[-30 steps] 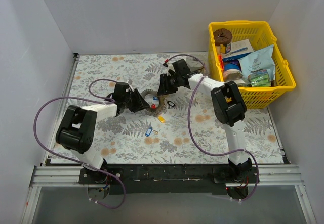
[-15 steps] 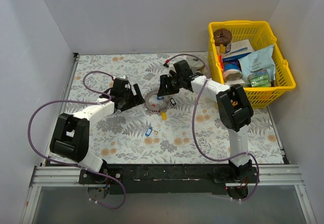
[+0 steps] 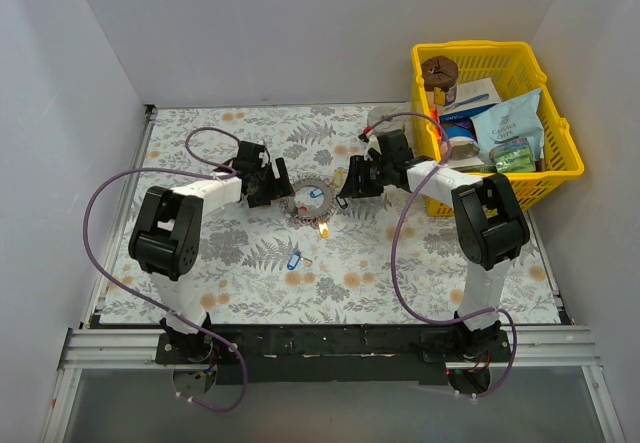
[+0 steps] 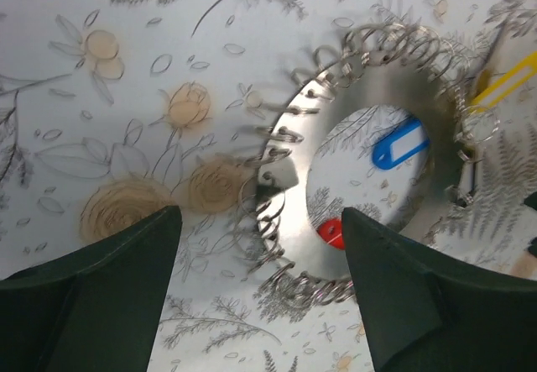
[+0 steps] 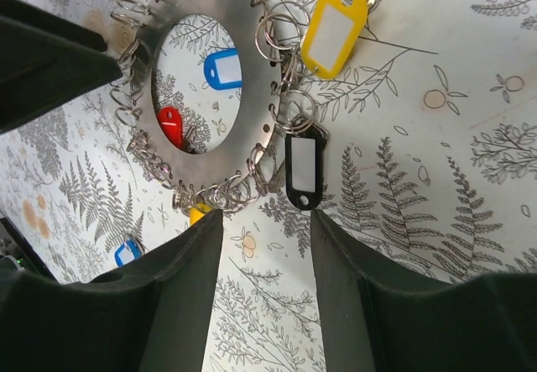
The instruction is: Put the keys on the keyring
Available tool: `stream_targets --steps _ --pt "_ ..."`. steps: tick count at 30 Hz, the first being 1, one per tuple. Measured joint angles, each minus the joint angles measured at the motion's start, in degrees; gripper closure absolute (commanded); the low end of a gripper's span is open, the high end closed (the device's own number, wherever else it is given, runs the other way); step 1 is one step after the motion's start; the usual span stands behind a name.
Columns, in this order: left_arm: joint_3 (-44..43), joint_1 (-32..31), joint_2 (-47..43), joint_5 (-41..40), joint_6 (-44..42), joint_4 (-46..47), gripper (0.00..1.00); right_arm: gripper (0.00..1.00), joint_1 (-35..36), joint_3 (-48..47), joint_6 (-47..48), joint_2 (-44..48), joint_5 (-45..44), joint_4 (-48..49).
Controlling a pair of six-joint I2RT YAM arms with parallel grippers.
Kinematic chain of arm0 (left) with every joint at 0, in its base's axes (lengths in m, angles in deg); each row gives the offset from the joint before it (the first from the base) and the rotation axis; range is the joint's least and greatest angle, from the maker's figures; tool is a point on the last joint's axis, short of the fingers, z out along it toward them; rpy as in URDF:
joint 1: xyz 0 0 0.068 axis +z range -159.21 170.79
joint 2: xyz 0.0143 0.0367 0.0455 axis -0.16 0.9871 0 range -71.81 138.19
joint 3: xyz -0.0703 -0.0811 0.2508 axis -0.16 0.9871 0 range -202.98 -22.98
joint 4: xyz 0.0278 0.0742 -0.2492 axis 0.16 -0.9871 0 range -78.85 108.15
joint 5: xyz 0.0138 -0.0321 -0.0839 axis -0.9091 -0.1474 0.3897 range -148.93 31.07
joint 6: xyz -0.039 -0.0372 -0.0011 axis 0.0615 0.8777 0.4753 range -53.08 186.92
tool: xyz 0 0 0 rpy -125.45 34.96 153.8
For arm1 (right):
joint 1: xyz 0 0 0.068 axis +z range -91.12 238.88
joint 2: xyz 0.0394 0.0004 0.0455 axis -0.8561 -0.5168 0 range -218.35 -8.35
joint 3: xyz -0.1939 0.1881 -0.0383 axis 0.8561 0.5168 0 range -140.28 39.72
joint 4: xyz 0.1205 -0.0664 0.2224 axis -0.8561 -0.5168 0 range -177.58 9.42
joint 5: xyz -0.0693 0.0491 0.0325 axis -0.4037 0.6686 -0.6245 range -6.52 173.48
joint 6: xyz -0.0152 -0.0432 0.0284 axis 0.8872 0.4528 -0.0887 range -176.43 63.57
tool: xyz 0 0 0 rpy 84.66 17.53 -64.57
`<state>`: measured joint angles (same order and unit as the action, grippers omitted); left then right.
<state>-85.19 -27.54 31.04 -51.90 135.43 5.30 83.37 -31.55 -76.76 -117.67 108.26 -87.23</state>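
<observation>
Watching the keyring [image 5: 256, 70], flat on the worktop [image 3: 400, 263], between both tools and gripped by neither. Reading the left tool [image 4: 260, 212] as spread wide, holding nothing; same for the right tool [image 5: 264, 221], parted less widely, empty too. Counting progress: yellow key [image 5: 334, 26] and black tag [image 5: 303, 170] apparently hooked by small loops on its rim. Spotting a blue tag [image 5: 222, 68] and a red tag [image 5: 170, 126] showing through the hole; hooked on or just lying there, cannot tell. Spotting one loose blue key [image 3: 294, 260] well apart, nearer the bases, plainly not on. Judging the job partly done, with that stray to fetch and thread, maybe more
</observation>
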Motion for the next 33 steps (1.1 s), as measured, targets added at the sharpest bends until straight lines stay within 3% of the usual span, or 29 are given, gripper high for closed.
stream_targets --steps 7,22,26,33 --pt "-5.5 0.6 5.9 3.1 -0.9 1.7 0.29 0.54 0.0 0.7 -3.0 -2.8 3.0 3.5" --pt "-5.0 0.7 8.0 9.0 -0.5 5.7 0.58 0.63 1.7 -3.7 -8.0 -10.4 5.3 8.5" --pt "-2.6 1.5 7.0 9.0 -0.5 7.6 0.61 0.76 1.6 -7.1 -7.8 -12.5 4.5 7.2" --pt "2.3 1.1 3.1 10.2 0.4 7.2 0.62 0.77 1.8 -15.5 -7.0 -17.3 4.1 4.2"
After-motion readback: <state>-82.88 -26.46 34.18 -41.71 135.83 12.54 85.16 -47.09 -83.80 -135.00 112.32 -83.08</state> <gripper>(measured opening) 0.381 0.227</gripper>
